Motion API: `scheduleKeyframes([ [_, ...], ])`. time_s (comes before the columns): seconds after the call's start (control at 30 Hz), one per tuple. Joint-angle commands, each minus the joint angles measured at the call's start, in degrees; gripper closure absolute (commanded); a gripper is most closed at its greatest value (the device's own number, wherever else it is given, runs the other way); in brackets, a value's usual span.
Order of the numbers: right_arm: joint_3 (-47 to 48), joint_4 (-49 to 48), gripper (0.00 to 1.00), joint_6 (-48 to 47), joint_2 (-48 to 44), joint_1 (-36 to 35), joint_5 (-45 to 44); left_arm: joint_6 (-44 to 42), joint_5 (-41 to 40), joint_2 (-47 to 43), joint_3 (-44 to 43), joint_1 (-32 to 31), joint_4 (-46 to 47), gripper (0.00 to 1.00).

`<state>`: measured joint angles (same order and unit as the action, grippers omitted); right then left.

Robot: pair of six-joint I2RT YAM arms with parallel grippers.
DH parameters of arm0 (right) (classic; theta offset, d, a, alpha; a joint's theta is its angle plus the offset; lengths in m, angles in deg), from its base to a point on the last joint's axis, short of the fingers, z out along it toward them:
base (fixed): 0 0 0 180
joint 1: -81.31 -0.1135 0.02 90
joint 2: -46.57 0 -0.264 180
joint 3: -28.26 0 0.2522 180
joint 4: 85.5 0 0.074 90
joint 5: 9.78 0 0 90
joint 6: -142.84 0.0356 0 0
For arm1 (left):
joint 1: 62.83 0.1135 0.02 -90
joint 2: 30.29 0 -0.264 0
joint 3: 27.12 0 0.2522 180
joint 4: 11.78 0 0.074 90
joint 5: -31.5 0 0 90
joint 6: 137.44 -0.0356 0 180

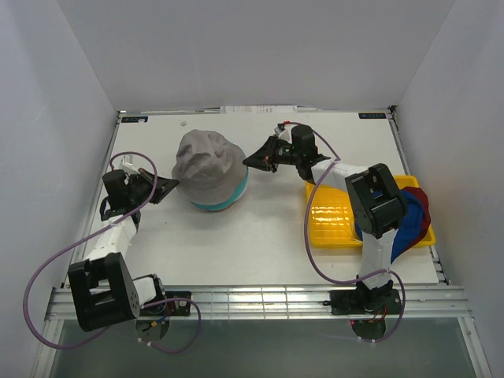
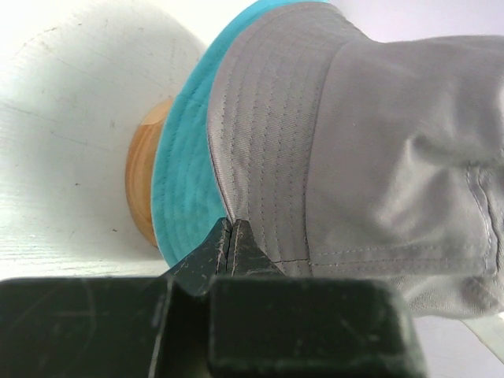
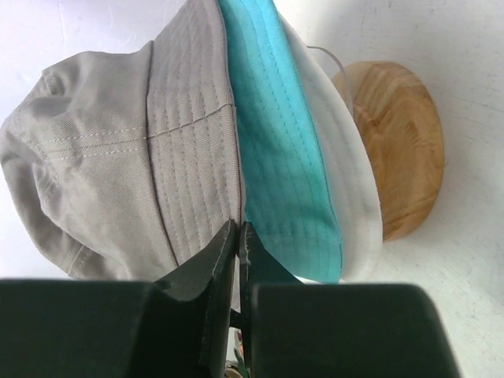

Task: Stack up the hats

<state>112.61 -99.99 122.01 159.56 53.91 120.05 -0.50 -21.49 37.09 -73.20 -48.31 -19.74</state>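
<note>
A grey hat (image 1: pixel 203 161) sits on a teal hat (image 1: pixel 224 201) over the wooden stand in the middle of the table. My left gripper (image 1: pixel 169 187) is at the hats' left side, its jaws shut on the grey hat's brim edge (image 2: pixel 260 157), beside the teal brim (image 2: pixel 185 181). My right gripper (image 1: pixel 248 161) is at the right side, jaws shut on the grey brim (image 3: pixel 197 165), next to the teal brim (image 3: pixel 287 173). A royal blue hat (image 1: pixel 409 228) and a dark red hat (image 1: pixel 424 206) lie at the right, partly hidden behind my right arm.
The wooden stand's base (image 2: pixel 140 181) shows under the hats, also in the right wrist view (image 3: pixel 398 142). A white layer (image 3: pixel 358 189) lies under the teal brim. A yellow tray (image 1: pixel 331 216) holds the blue and red hats at the right. White walls enclose the table.
</note>
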Motion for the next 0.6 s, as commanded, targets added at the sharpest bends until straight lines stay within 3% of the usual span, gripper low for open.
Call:
scheduleKeyframes([
  [0.0, 0.9, 4.5, 0.92, -4.2, 0.7, -0.2, -0.9, -2.3, -3.1, 1.0, -0.6, 0.5, -2.3, 1.0],
  [0.57, 10.6, 31.3, 0.92, -20.7, 3.5, 0.4, -8.8, -4.1, -6.6, 7.1, -1.5, 0.5, -3.5, 1.0],
])
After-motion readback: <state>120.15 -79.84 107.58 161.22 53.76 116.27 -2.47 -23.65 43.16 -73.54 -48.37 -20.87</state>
